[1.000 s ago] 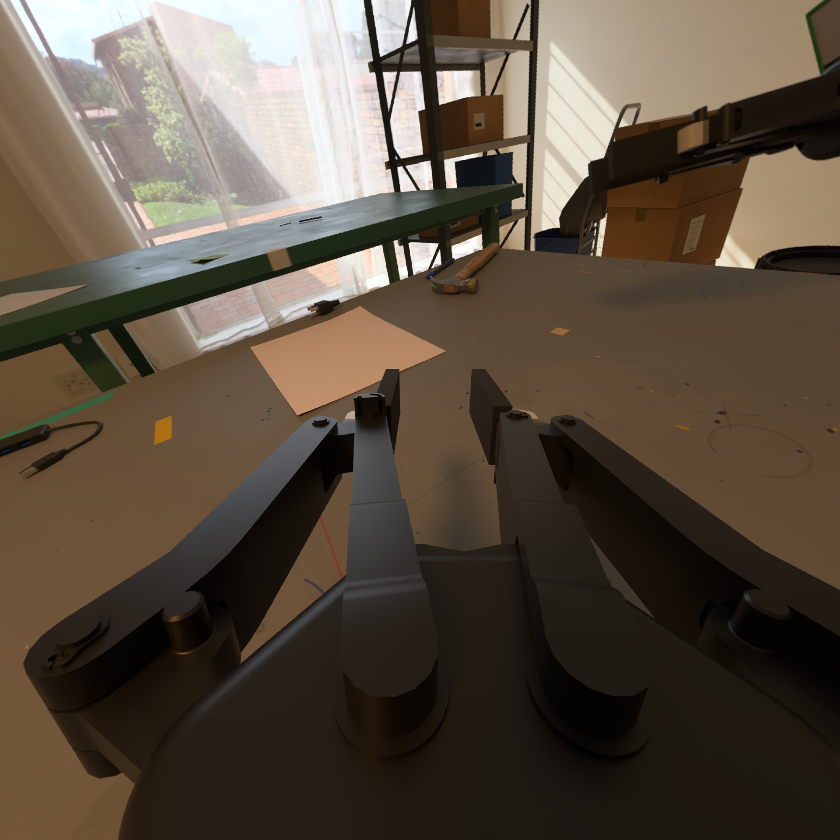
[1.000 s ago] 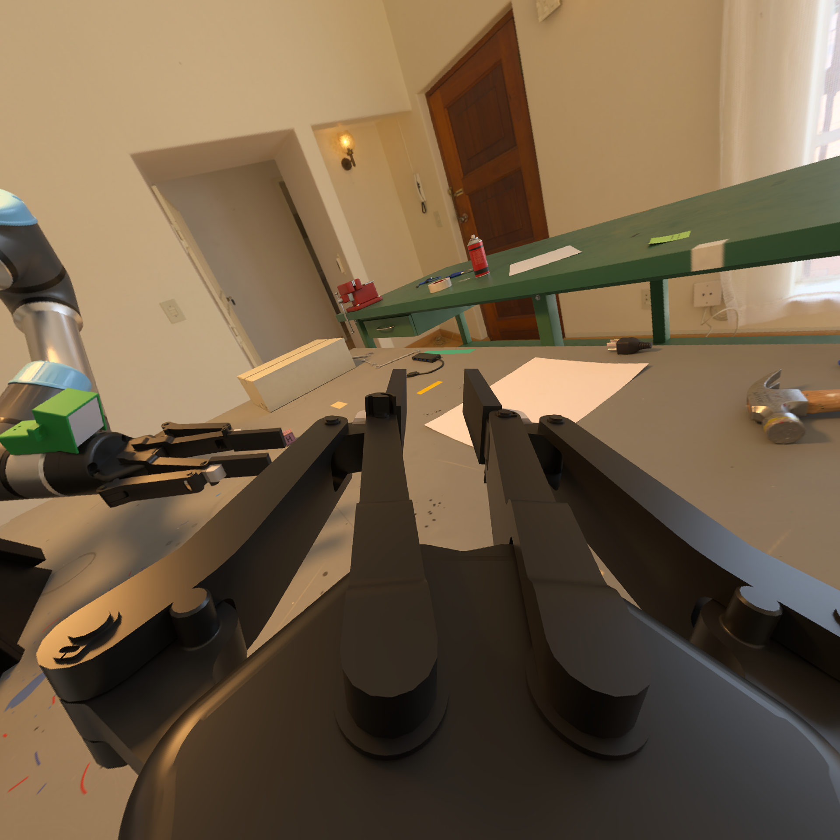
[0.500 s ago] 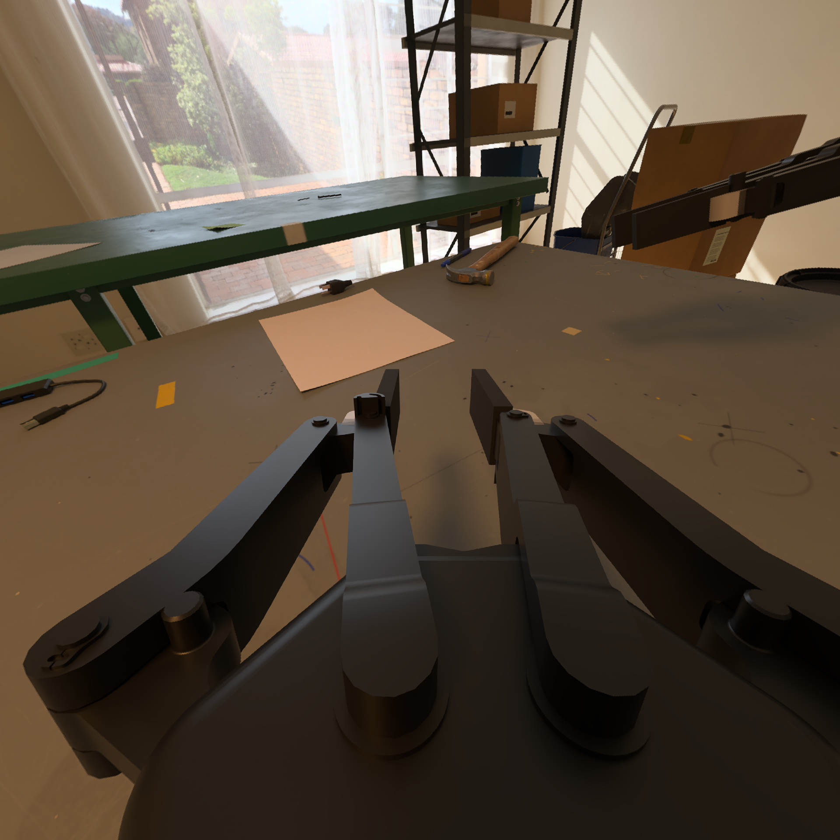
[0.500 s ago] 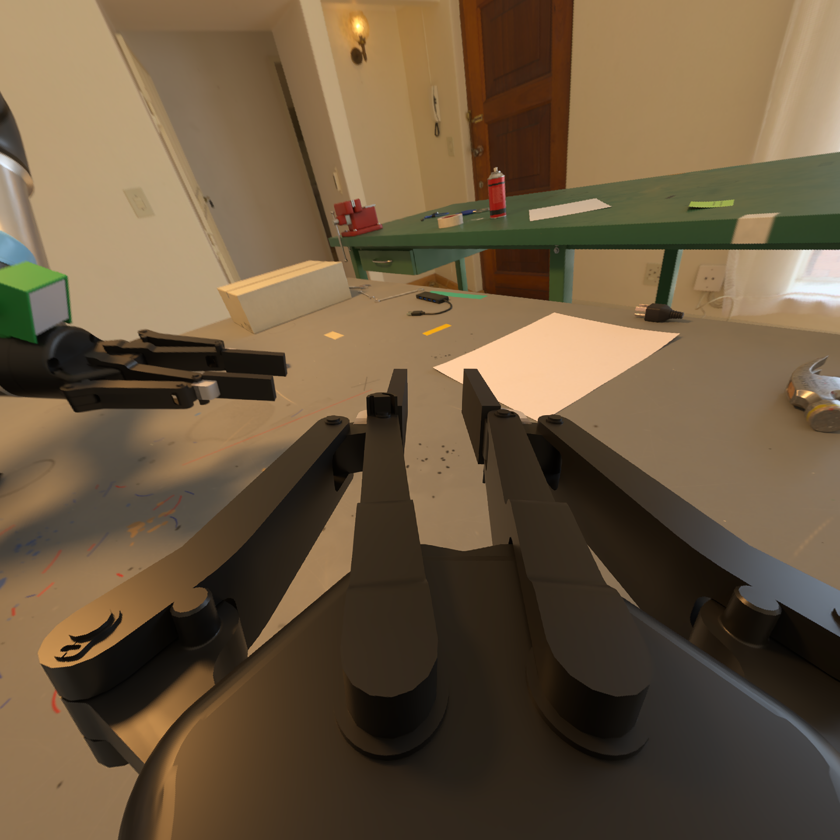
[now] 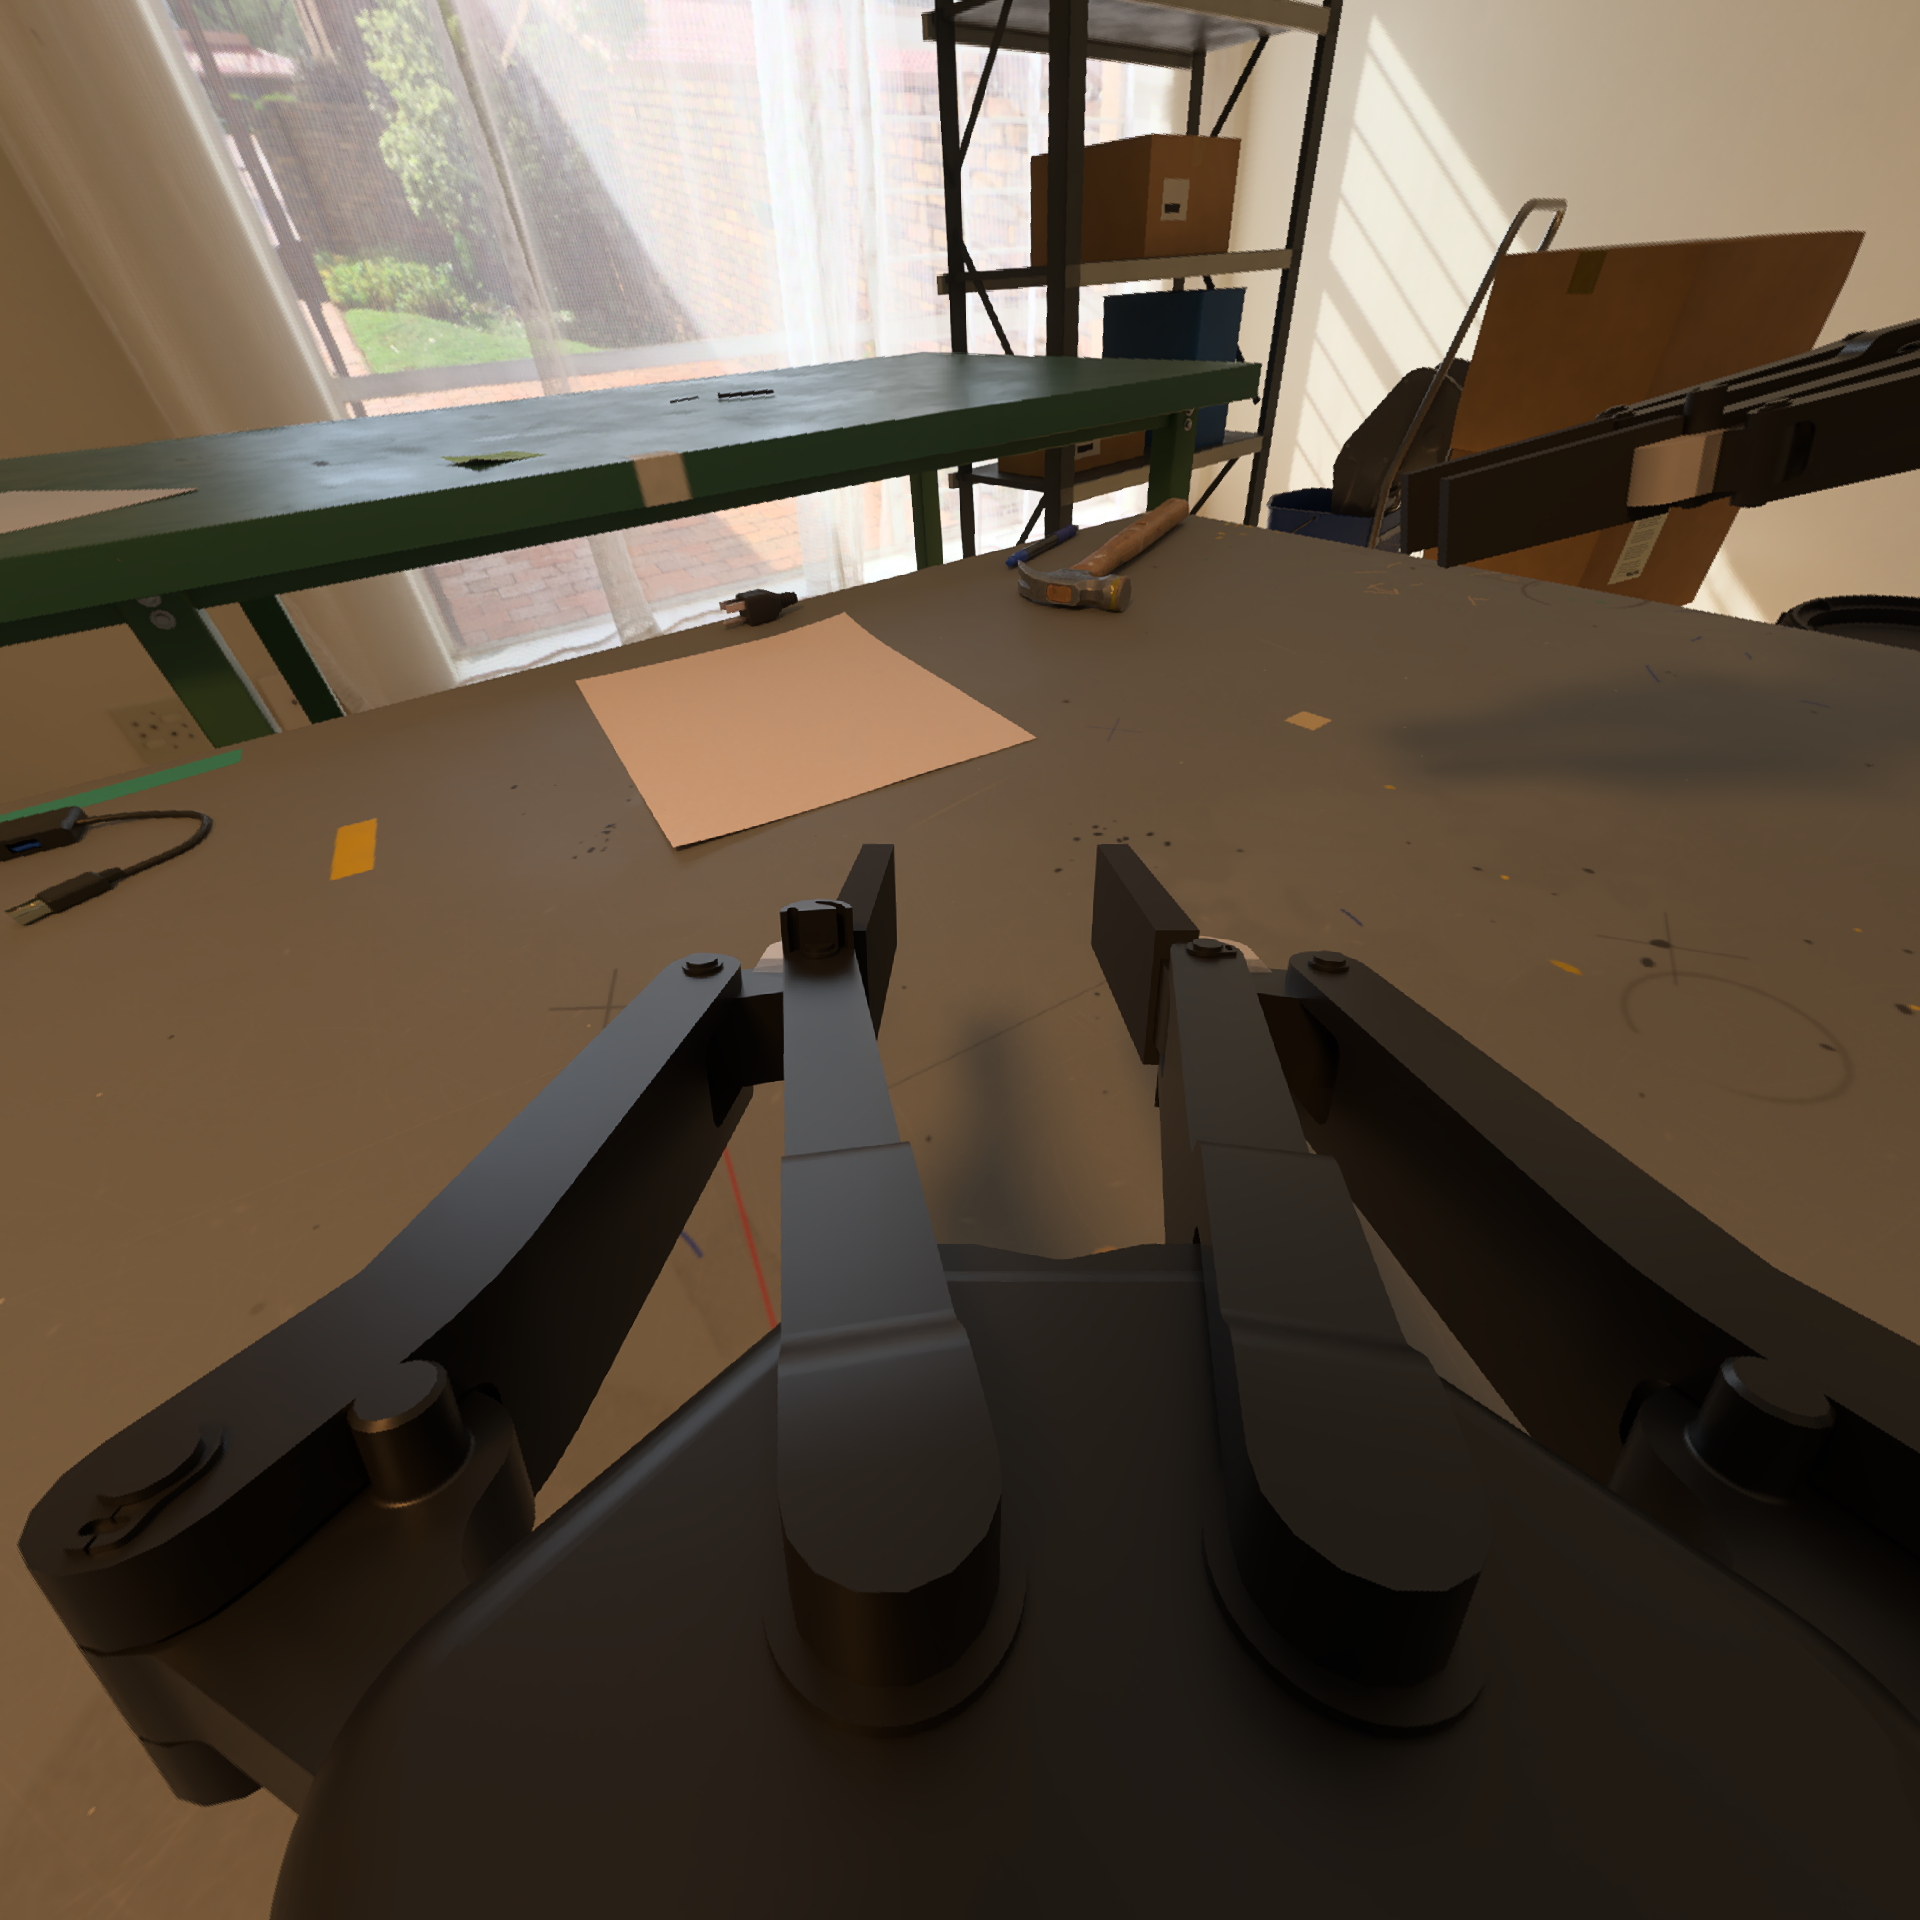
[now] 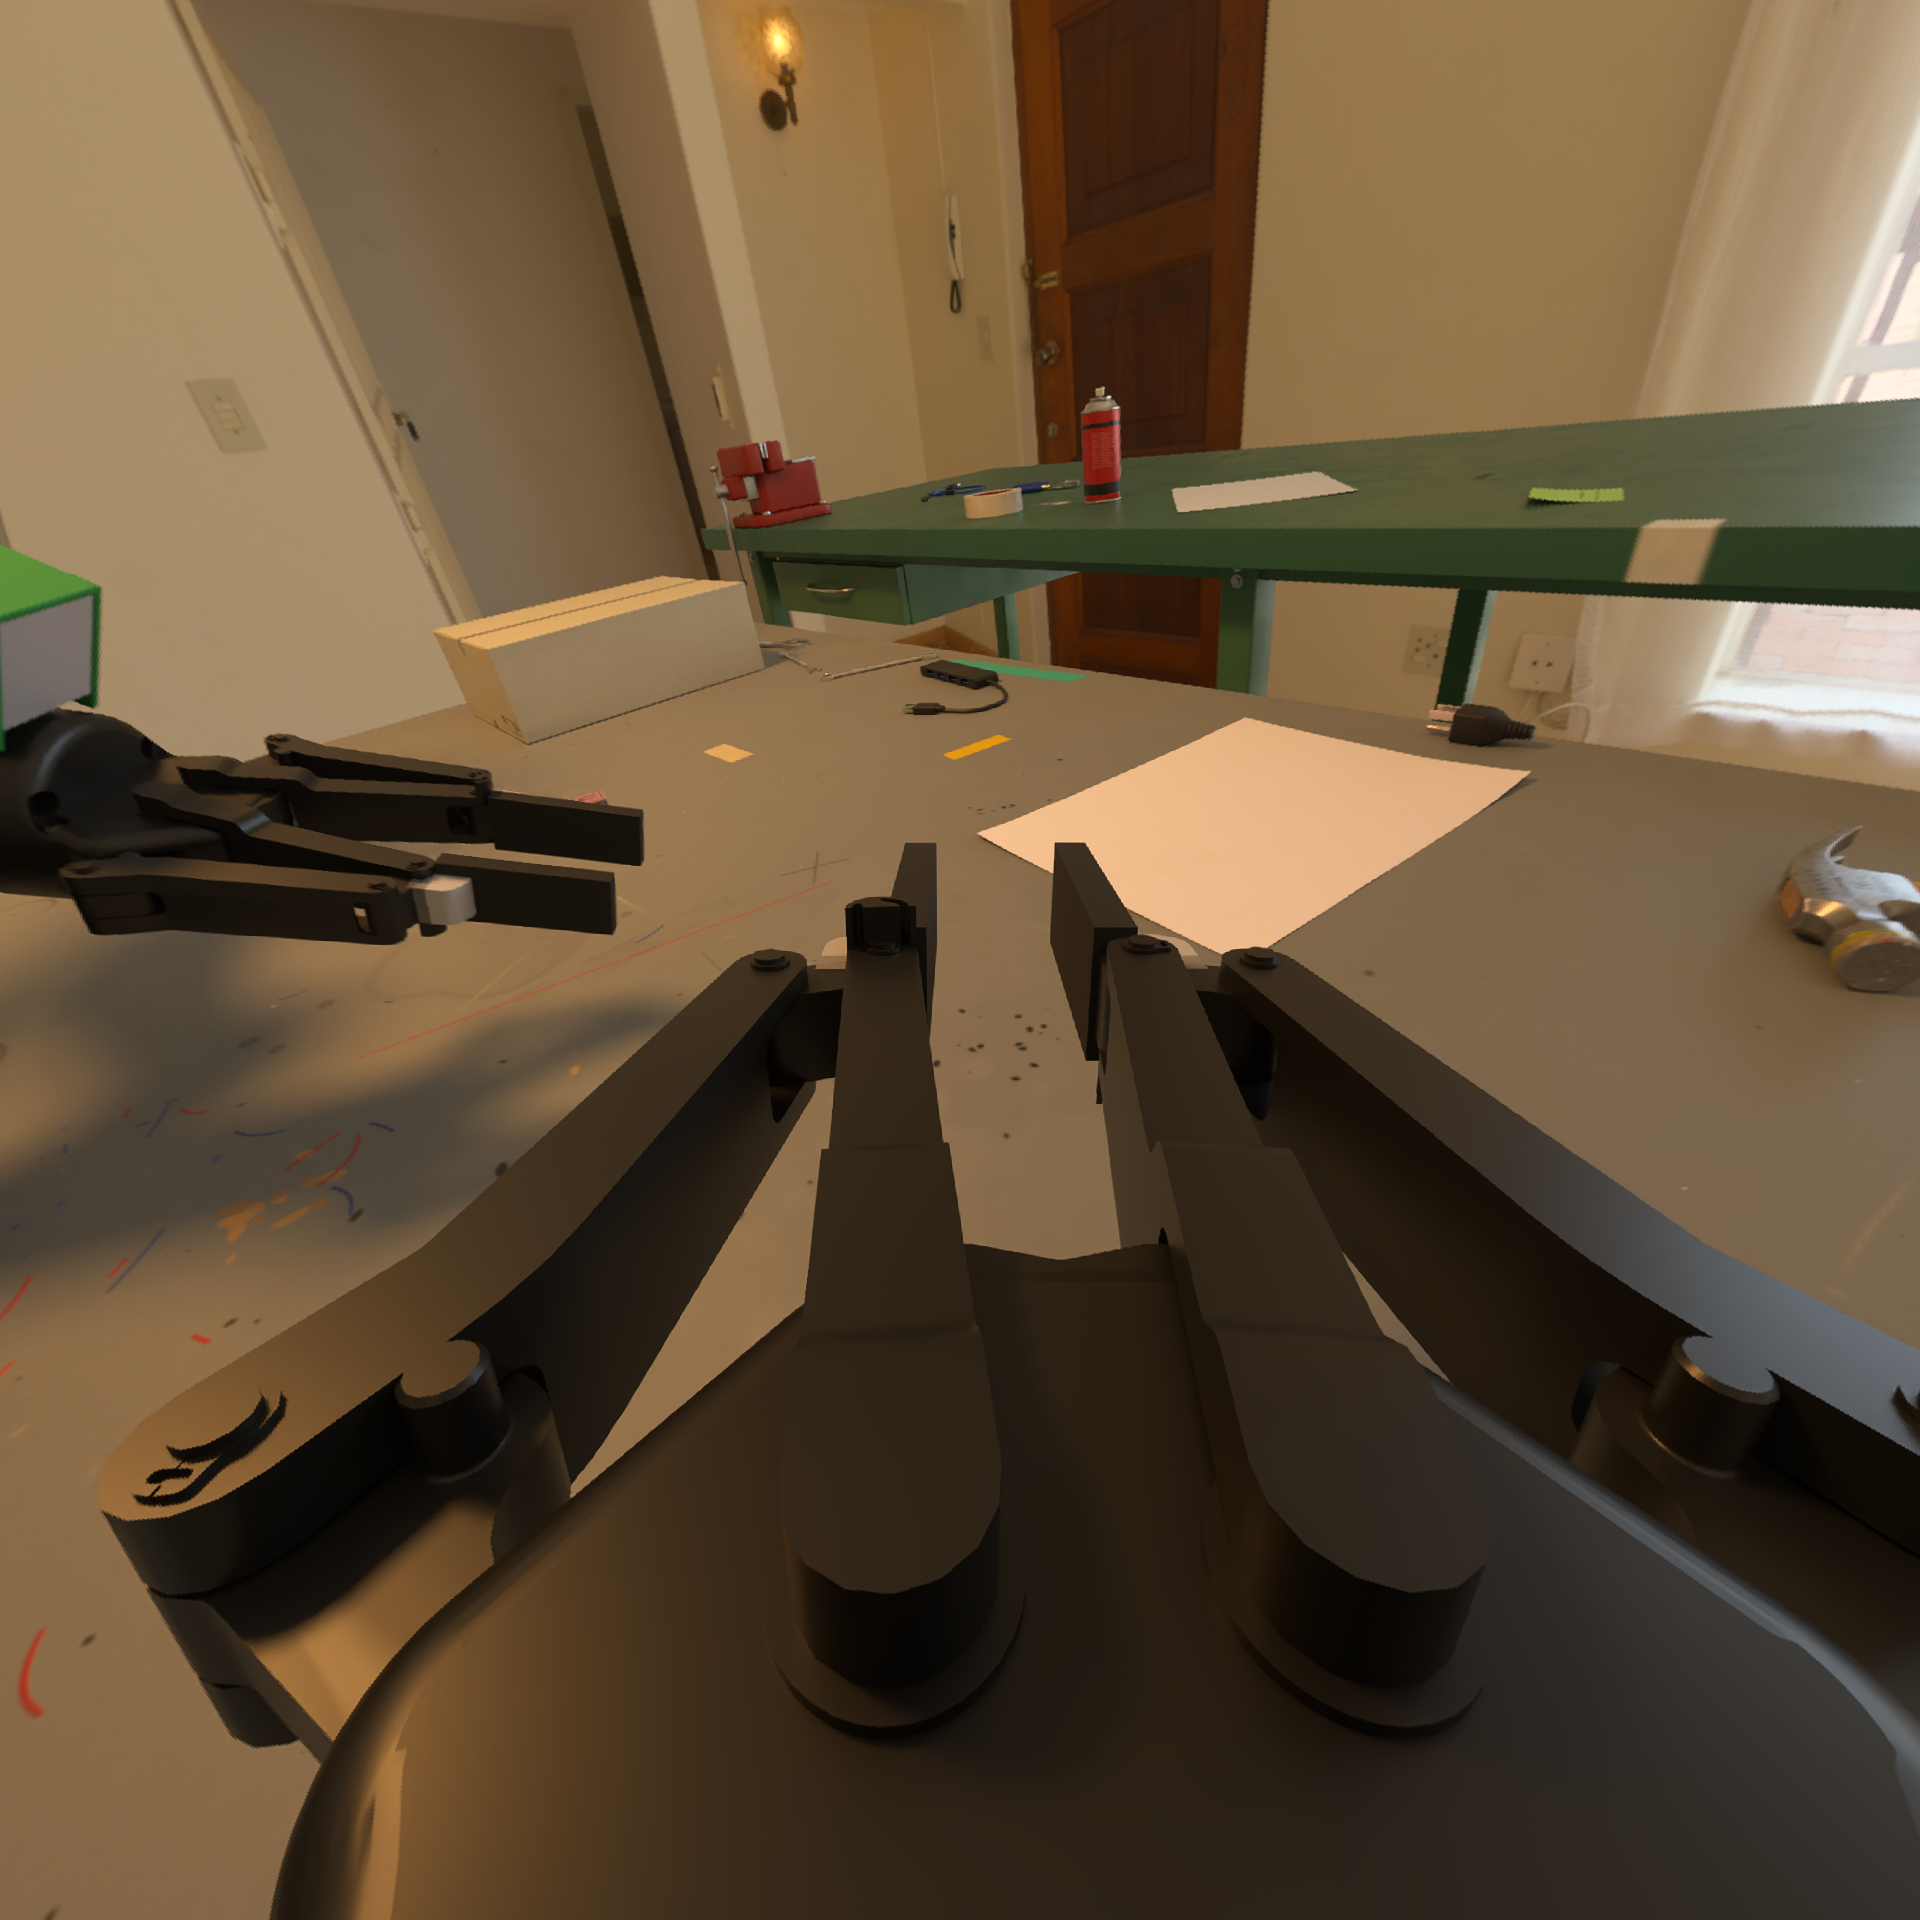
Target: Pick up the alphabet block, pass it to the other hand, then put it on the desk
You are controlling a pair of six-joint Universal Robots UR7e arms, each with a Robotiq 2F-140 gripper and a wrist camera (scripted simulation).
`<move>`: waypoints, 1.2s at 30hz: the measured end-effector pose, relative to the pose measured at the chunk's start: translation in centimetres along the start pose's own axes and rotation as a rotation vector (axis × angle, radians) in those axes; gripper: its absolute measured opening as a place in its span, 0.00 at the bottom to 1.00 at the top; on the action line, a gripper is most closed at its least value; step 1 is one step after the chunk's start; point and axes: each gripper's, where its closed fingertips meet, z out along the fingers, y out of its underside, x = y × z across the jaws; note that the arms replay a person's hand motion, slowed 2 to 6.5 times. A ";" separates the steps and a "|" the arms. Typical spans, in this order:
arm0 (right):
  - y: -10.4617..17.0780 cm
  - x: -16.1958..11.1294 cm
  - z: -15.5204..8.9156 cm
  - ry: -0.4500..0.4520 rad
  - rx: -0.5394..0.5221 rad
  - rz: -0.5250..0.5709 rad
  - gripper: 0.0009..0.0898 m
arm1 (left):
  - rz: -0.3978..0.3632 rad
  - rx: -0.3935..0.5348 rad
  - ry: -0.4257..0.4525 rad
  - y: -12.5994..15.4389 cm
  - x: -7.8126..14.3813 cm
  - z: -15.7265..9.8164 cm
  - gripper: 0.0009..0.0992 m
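My left gripper [image 5: 992, 883] is open and empty, hovering low over the grey-brown desk [image 5: 1455, 883]. My right gripper [image 6: 992, 873] is open and empty too, above the desk near a sheet of paper [image 6: 1257, 821]. In the right wrist view the left gripper [image 6: 623, 868] reaches in from the left, its fingers one above the other and apart. In the left wrist view the right gripper [image 5: 1418, 514] comes in at the upper right. A small pink thing [image 6: 590, 797] peeks out behind the left gripper's upper finger; I cannot tell whether it is the alphabet block.
A hammer [image 5: 1091, 566] lies at the desk's far edge, right of the paper [image 5: 800, 722]. A plug [image 5: 758, 605], a USB hub with cable [image 5: 62, 852] and a white box [image 6: 603, 649] sit along the desk's edges. A green bench [image 5: 623, 457] stands behind.
Both wrist views have tipped down toward the desk. The left gripper has moved up and slightly left and closer in the right wrist view. The right gripper has dropped lower in the left wrist view. Both stay open.
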 end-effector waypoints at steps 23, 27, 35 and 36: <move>3.4 -4.0 2.4 -0.076 -0.154 0.002 0.34 | -0.038 -0.057 0.077 1.3 0.3 0.7 0.66; 3.9 -4.0 2.6 -0.055 -0.173 -0.029 0.34 | -0.049 -0.055 0.093 1.2 0.4 0.7 0.66; 4.3 -4.1 2.9 -0.025 -0.170 -0.072 0.34 | -0.064 -0.058 0.110 1.3 0.4 0.6 0.66; 4.3 -4.1 2.9 -0.024 -0.169 -0.075 0.34 | -0.066 -0.060 0.111 1.3 0.4 0.6 0.66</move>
